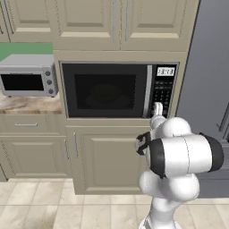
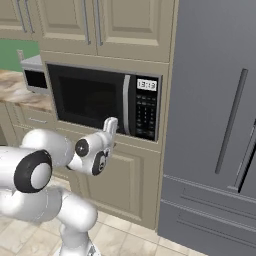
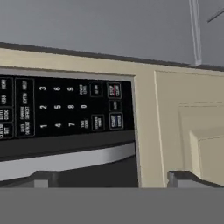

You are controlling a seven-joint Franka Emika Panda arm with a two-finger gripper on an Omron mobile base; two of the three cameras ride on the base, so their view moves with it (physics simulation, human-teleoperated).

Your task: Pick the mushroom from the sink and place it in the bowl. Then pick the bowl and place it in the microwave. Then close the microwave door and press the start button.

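The large built-in black-and-steel microwave (image 1: 118, 91) sat closed in the beige cabinet wall, its black glass-windowed door (image 1: 105, 91) flush with the frame, its long vertical bar handle (image 1: 148, 91) standing upright just left of the black right-hand keypad (image 1: 162, 96). The microwave faced out into the room toward the robot, its long axis horizontal; the keypad's long axis ran vertically, though it appeared rolled sideways in the hand view (image 3: 65, 109). The white two-finger claw (image 1: 157, 108) pointed at the keypad's lower part, close to it; whether it touched could not be told. Its two dark tips (image 3: 183, 178) stood well apart, so the claw was released and grasped nothing. The step in hand appeared to be pressing the start button. Doing it well probably called for a square, slow approach with one tip centred on the lower button row (image 3: 116, 120), avoiding neighbouring keys.
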